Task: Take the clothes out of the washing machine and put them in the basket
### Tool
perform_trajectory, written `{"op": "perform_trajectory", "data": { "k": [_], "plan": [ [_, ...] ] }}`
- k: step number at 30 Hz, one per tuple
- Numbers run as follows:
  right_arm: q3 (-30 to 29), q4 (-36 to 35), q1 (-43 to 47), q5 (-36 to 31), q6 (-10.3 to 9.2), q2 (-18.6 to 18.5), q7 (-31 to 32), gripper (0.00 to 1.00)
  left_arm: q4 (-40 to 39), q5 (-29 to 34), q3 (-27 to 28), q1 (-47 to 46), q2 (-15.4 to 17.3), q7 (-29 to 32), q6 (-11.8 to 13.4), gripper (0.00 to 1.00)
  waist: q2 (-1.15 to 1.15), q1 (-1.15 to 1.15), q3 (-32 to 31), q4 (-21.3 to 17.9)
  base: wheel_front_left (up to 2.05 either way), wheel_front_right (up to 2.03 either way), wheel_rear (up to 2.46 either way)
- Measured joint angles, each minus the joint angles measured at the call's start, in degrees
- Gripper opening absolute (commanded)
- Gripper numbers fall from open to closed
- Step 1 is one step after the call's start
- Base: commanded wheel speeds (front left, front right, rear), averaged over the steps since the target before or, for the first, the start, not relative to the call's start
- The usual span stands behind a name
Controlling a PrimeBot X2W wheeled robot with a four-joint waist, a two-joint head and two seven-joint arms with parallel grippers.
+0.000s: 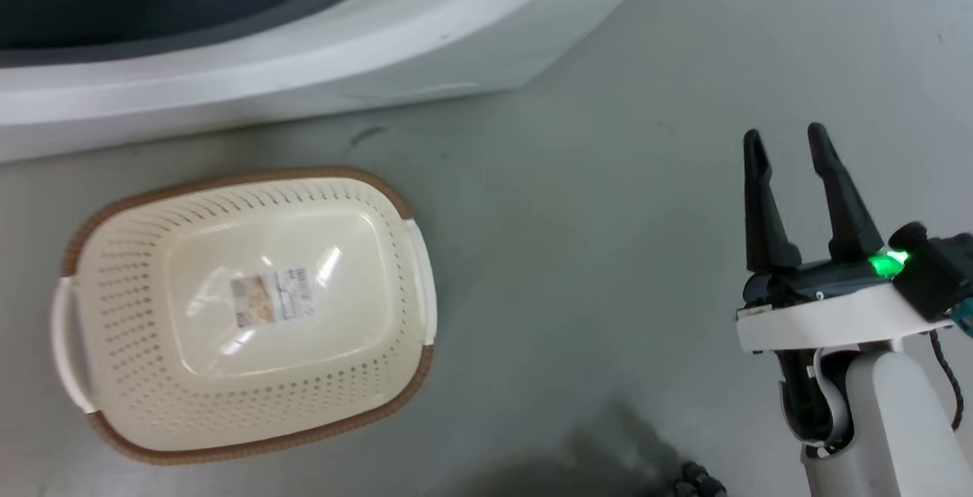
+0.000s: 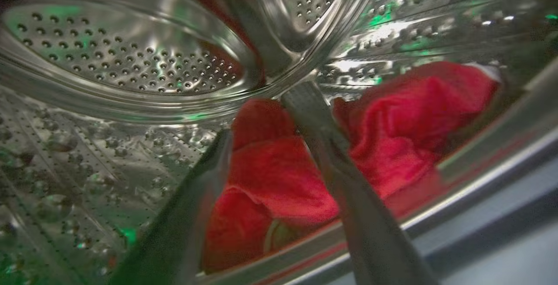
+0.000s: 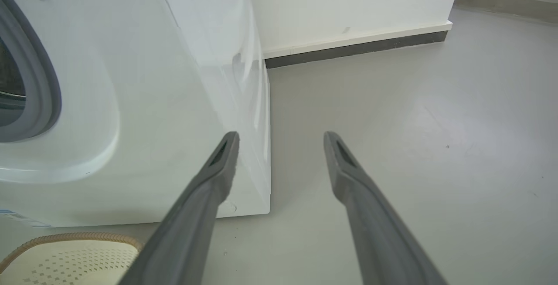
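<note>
Glossy steel drum [image 2: 122,58], soft red fabric clothes [image 2: 279,176], shiny plastic basket [image 1: 114,292], smooth floor [image 1: 608,216].

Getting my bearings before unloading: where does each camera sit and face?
Head view: on the head, looking down at cream perforated plastic basket and white washing machine; right pincer open.
Left wrist view: inside the perforated steel drum, facing red fabric clothes; left pincer open.
Right wrist view: low, facing the machine's corner and grey floor; own fingers.
Shared: head and right wrist both show basket and machine.

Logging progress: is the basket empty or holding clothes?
Empty: the basket's bare bottom and label sticker are plainly visible. The red clothes lie inside the washing machine.
</note>
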Motion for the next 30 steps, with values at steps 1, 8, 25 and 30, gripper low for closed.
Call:
{"op": "perform_trajectory", "data": {
  "k": [1, 8, 25, 30],
  "plan": [
    [0.00, 0.00, 0.00, 0.00, 0.00, 0.00, 0.00, 1.00, 0.00, 0.00, 0.00, 0.00, 0.00, 0.00, 0.00, 1.00, 0.00, 0.00, 0.00, 0.00, 0.00, 0.00, 0.00],
    [2.40, -1.90, -0.93, 2.66, 0.01, 0.03, -0.01, 1.00, 5.47, -3.93, -8.15, -16.87, 5.28, 14.71, 0.00, 1.00, 0.00, 0.00, 6.41, -3.79, 0.00, 0.00, 0.00],
    [5.95, -3.16, -1.20, 7.31, 0.00, 0.04, 0.00, 1.00, 12.89, -9.71, -17.09, -33.30, 9.56, 35.46, 0.00, 1.00, 0.00, -0.01, 16.45, -9.31, 0.00, 0.00, 0.00],
    [5.19, -2.47, -1.29, 8.46, 0.00, 0.01, -0.01, 1.00, 12.95, -11.24, -18.35, -33.59, 9.78, 36.97, 0.00, 1.00, 0.00, -0.02, 17.19, -9.78, 0.00, 0.00, 0.00]
  ]
}}
